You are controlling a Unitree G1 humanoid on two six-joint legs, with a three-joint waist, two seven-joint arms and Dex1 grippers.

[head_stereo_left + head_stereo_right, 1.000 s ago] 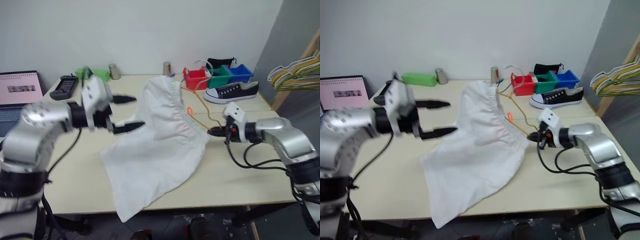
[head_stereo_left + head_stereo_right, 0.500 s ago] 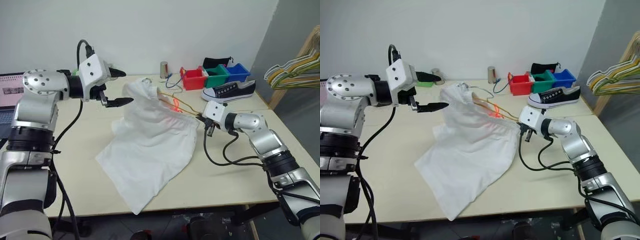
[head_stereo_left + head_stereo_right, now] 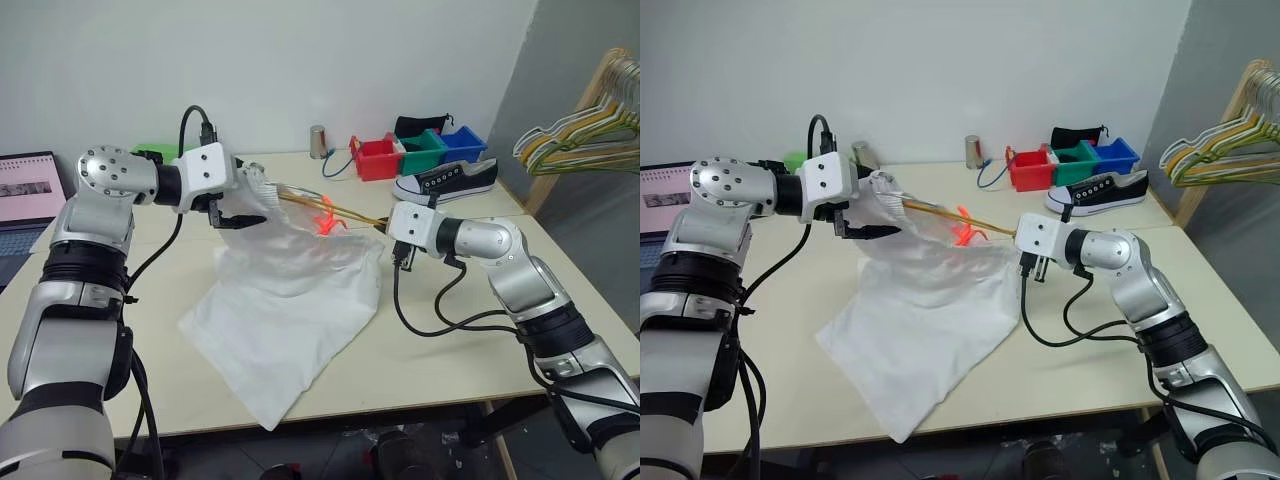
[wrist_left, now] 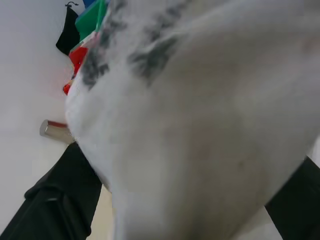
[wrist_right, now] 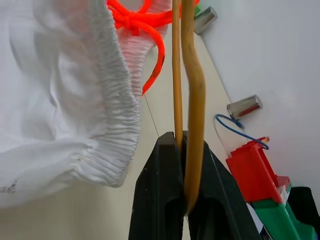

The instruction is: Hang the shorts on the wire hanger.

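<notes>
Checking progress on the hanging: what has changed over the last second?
The right gripper, still shut on the wire hanger, lifted it leftward, raising the shorts. The open left gripper moved in around the waistband end. Bins and shoe stayed put.

Both head views look forward and down over the surface (image 3: 450, 350), sharing the same scene. Each wrist view looks along its own fingers, close to the shorts (image 4: 200, 125).

Both arms reach forward over the table and point toward each other. The left gripper (image 3: 243, 205) has its fingers spread wide apart around white cloth. The right gripper (image 5: 181, 145) has its fingers pressed together on a thin wire.
</notes>
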